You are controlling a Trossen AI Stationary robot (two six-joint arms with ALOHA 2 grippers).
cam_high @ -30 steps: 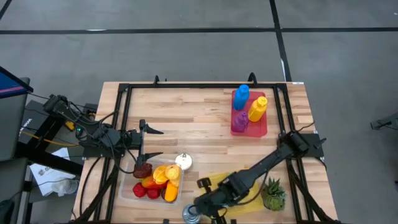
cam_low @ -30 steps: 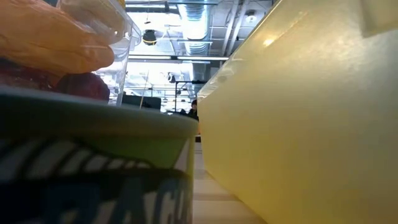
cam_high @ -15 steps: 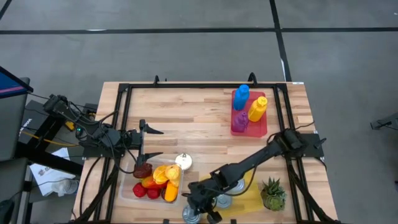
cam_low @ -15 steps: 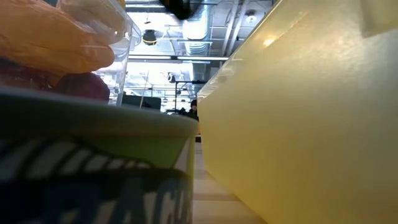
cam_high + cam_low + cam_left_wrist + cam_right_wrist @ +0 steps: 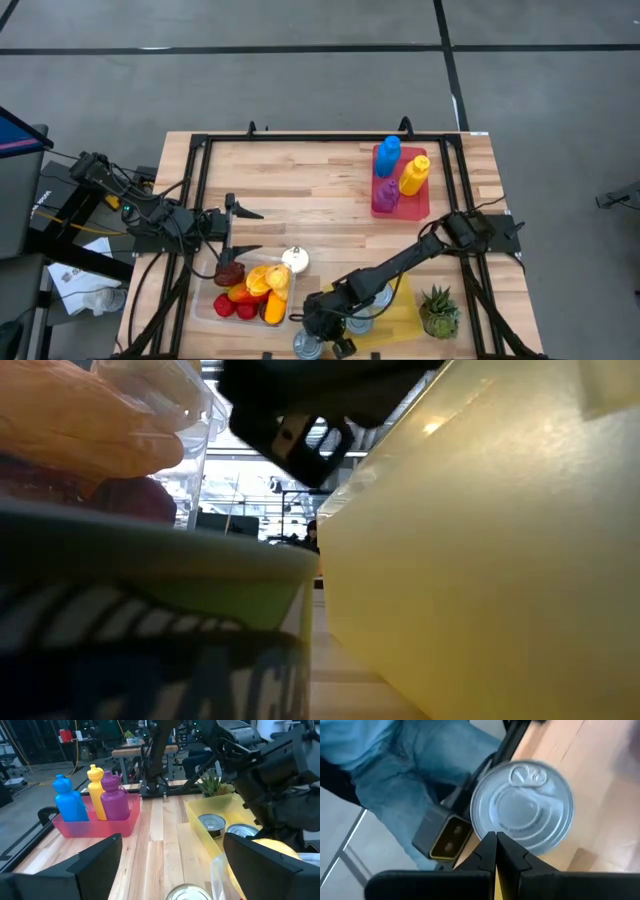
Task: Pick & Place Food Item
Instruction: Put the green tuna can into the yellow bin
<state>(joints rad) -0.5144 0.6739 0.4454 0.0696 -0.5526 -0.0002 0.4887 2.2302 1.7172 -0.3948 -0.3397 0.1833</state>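
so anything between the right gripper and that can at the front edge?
Nothing visible. The right gripper, shut and empty, hovers just over the tin can, with only air between them.

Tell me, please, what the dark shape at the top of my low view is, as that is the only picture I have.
Observer: That is the right gripper, shut with nothing between its fingers, at the front of the table beside the yellow tray.
Operator: What is in front of it?
Observer: A silver can with a pull-tab lid stands upright just ahead of its fingertips.
Operator: And where is the other arm?
Observer: The left gripper hovers open at the far edge of the clear food container.
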